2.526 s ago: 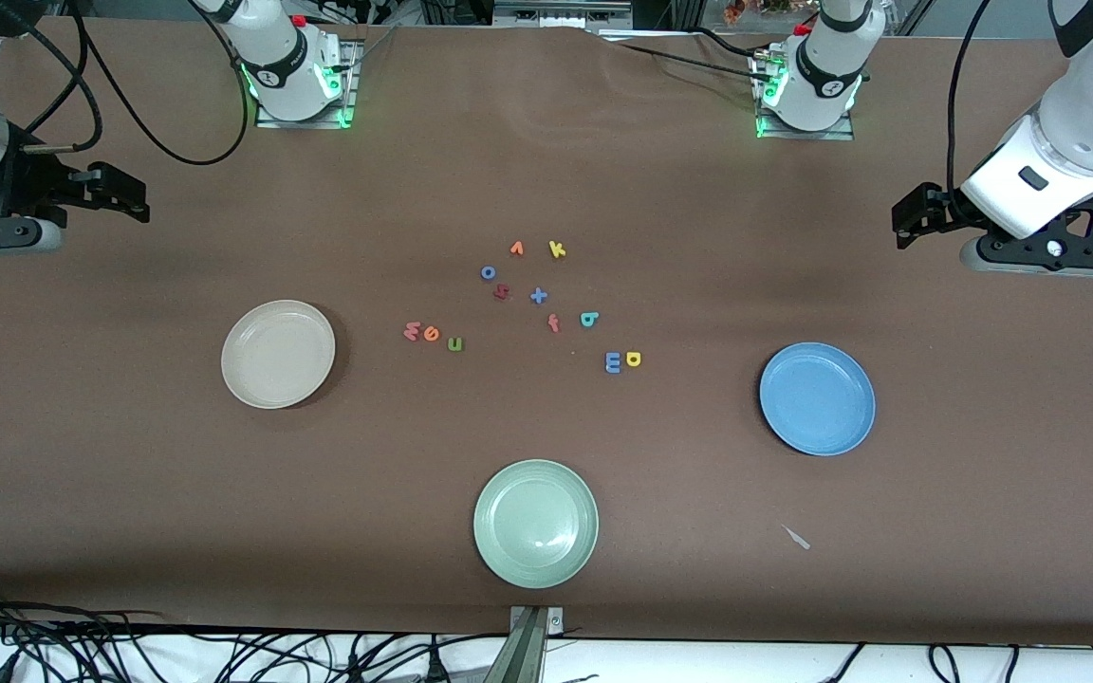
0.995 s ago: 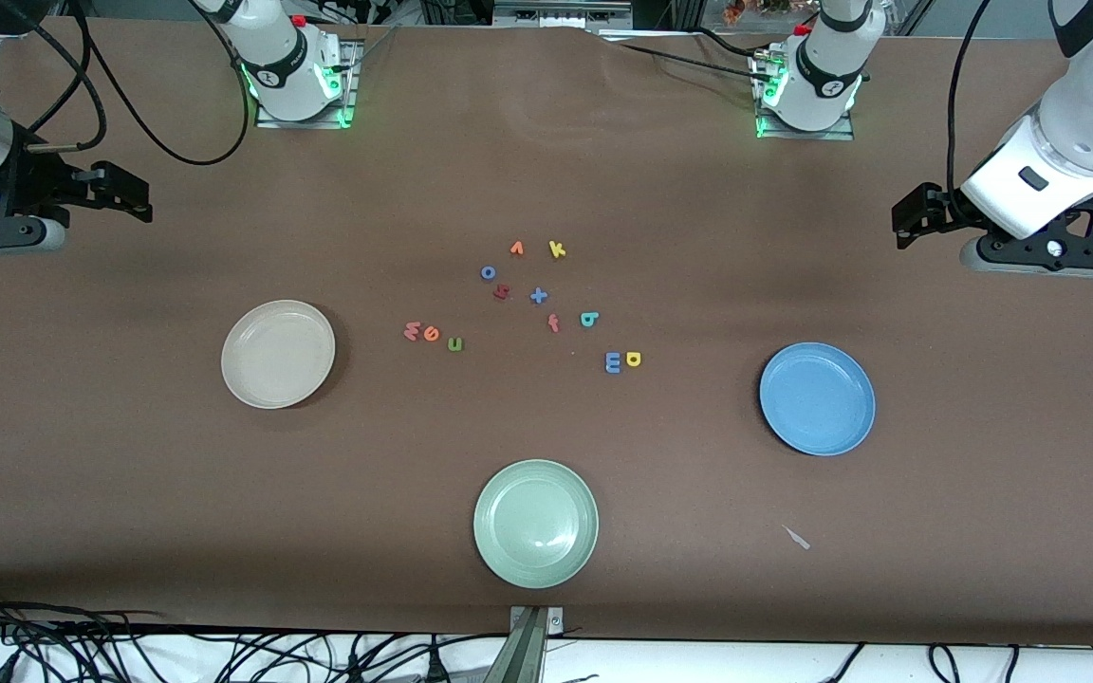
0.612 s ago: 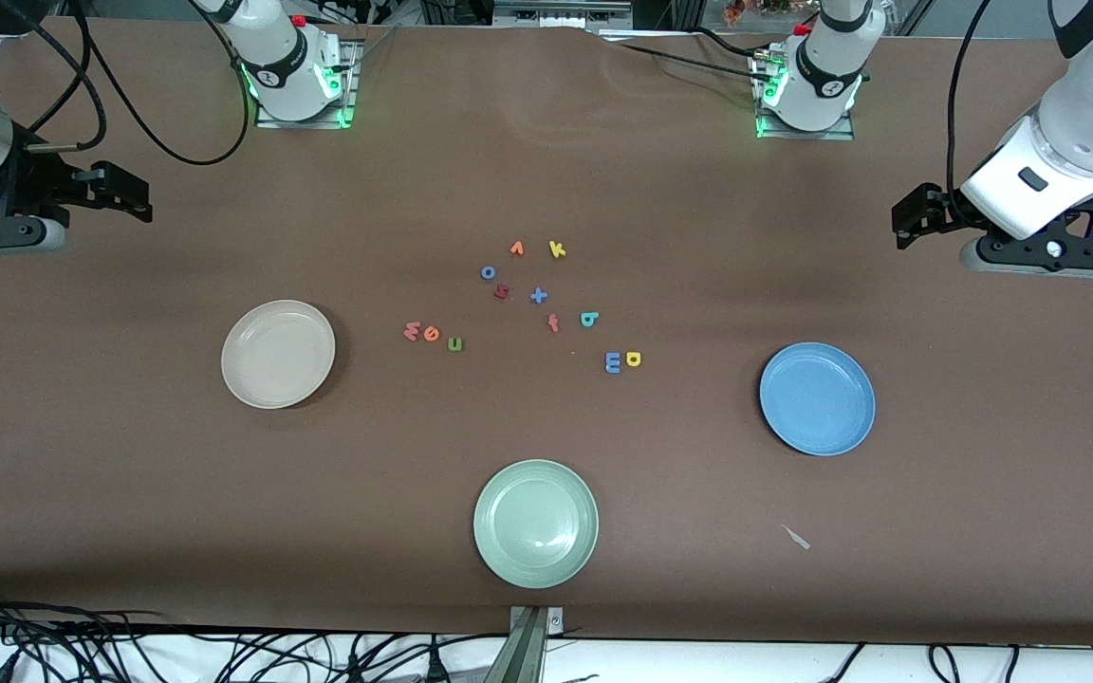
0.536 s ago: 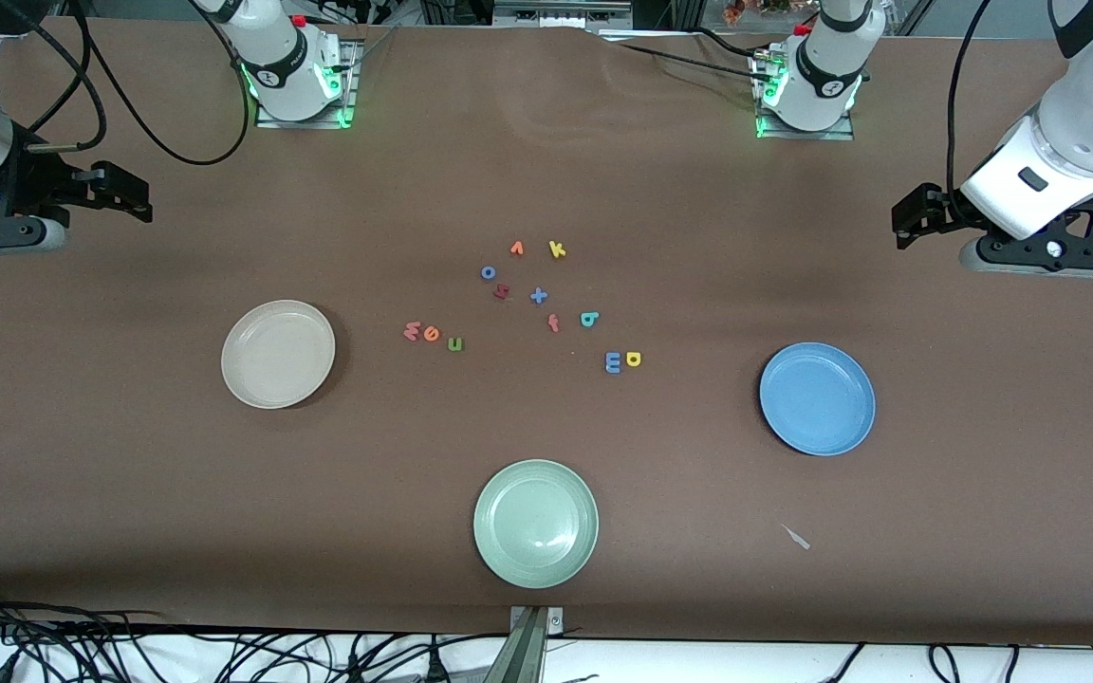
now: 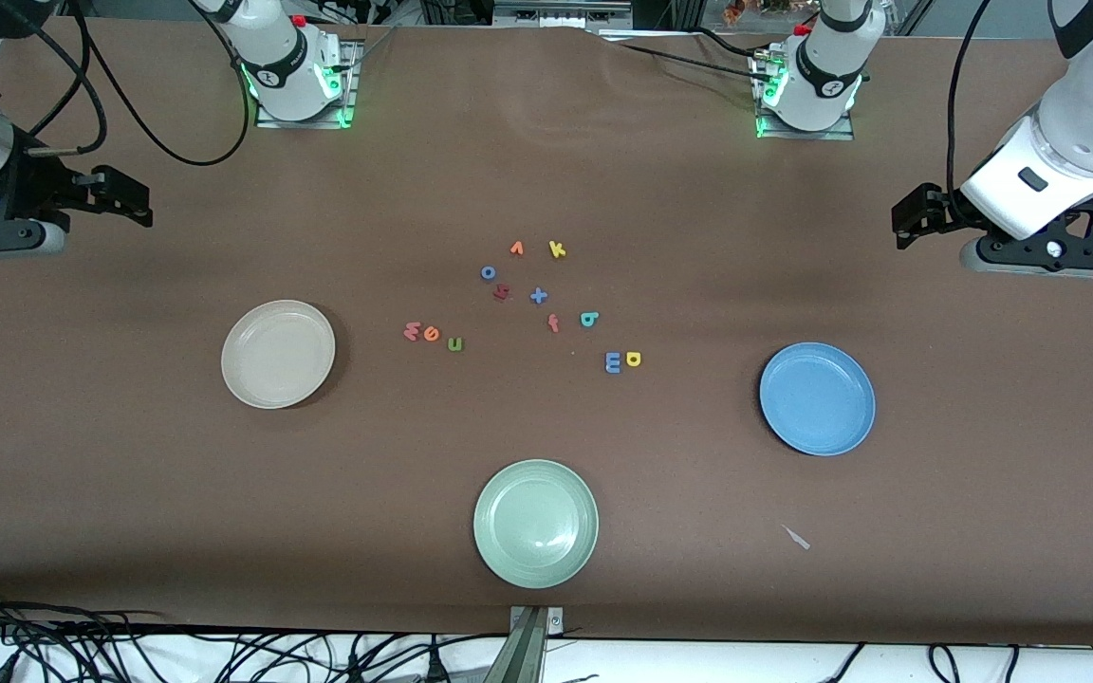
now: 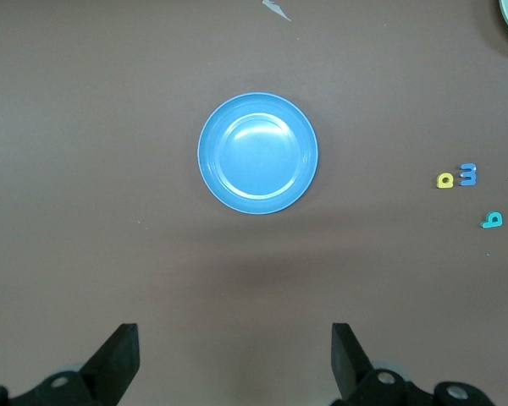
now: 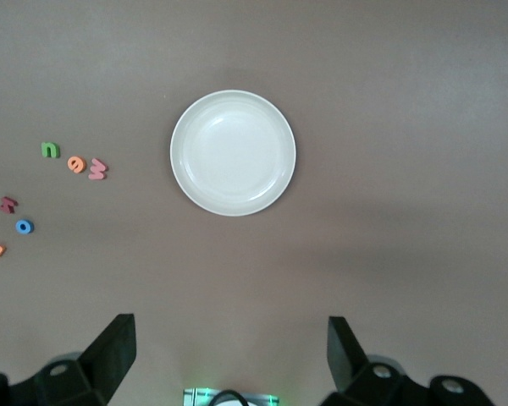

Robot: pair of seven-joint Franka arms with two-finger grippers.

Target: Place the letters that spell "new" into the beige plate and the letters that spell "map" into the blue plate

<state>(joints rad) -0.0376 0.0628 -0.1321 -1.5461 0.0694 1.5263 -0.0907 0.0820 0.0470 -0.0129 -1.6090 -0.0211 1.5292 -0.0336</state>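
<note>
"Two arms on the clock, twelve at the bases and six at the front camera. What is the biggest item?"

"I log the brown table (image 5: 129,493) first. My left arm is idle and my right arm is moving. My left gripper (image 6: 230,359) hangs over bare table at one o'clock from the blue plate (image 5: 817,398), fingers spread wide and holding nothing. My right gripper (image 7: 229,355) hangs over bare table between ten and eleven o'clock from the beige plate (image 5: 278,354), likewise released and holding nothing."

"Plates?"

"I count three, none holding a letter. From the letter cluster the beige plate sits near nine o'clock, the blue plate between three and four, and the pale green plate (image 5: 535,523) at six."

"Letters for the beige plate?"

"I see them in a row on the table at three o'clock from it: pink w (image 5: 411,331), orange e (image 5: 431,333) just beside it, then green n (image 5: 454,344)."

"And for the blue plate?"

"I find them at nine o'clock from it, well apart from the plate: blue m (image 5: 613,361) with yellow a (image 5: 633,359) right against it, and teal p (image 5: 588,320) at eleven o'clock from the m."

"Others?"

"I note orange v (image 5: 516,249), yellow k (image 5: 557,249), blue o (image 5: 488,272) and red f (image 5: 553,323), all toward twelve."
</note>
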